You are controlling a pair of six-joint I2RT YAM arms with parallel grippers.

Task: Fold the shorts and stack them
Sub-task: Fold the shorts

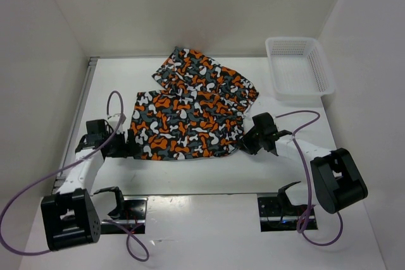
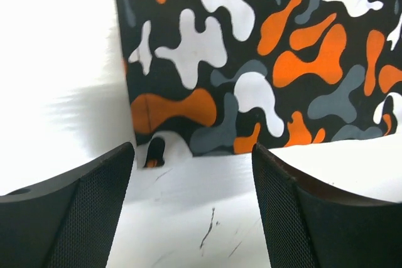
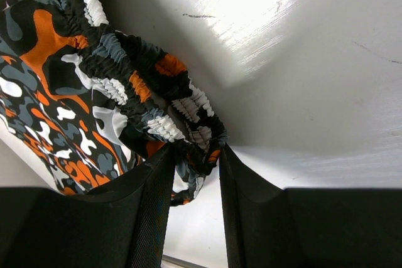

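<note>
Camouflage shorts [image 1: 186, 124] in orange, white, grey and black lie flat mid-table, with more of the same fabric [image 1: 202, 77] overlapping behind them. My left gripper [image 1: 130, 143] sits low at their left edge. In the left wrist view it [image 2: 193, 149] stands open over bare table, and the shorts' hem [image 2: 251, 61] lies just ahead of the fingertips. My right gripper [image 1: 243, 138] is at the right edge. The right wrist view shows it [image 3: 196, 152] part open around the gathered elastic waistband [image 3: 144, 86], lifted slightly off the table.
A white mesh basket [image 1: 297, 91] stands at the back right, close to the far fabric. White walls enclose the table on the left, back and right. Purple cables loop beside both arms near the front edge.
</note>
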